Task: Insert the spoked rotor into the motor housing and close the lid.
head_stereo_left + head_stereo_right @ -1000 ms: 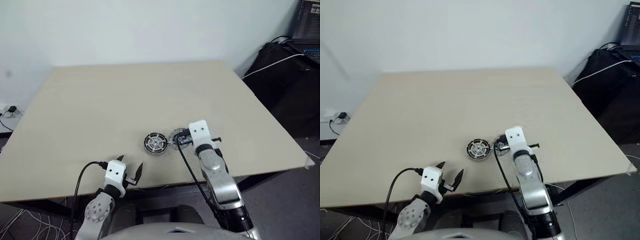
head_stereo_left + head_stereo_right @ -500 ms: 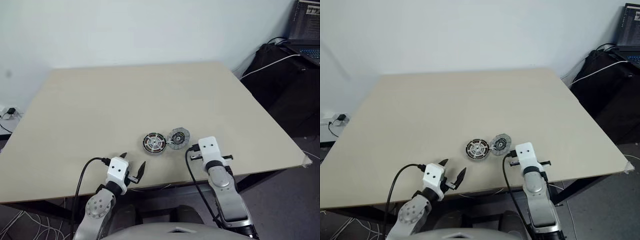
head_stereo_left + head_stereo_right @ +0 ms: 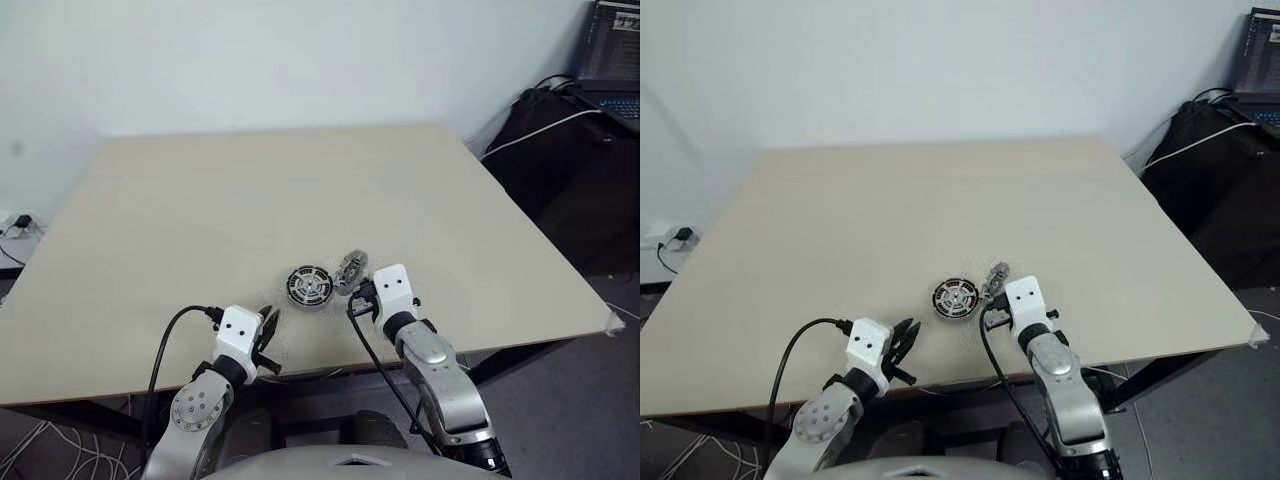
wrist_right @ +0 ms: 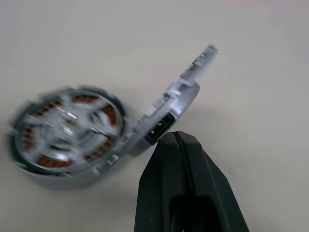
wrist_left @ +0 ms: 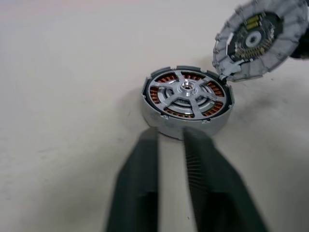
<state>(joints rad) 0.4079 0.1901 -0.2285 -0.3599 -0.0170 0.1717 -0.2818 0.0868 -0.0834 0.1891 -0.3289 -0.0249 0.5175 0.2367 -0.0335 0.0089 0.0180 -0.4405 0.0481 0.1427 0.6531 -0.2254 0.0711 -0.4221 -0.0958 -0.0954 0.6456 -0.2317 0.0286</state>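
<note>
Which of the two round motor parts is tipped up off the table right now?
The lid, propped up at the housing's edge by the shut right gripper. The motor housing, spoked rotor inside, lies flat.

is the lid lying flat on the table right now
No, the lid stands tilted up on edge beside the motor housing, its inner face with dark parts showing, joined at the housing's rim.

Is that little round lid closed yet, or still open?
Still open. The lid stands tilted up from the motor housing edge, its circuit side showing, and the spoked rotor inside lies uncovered.
</note>
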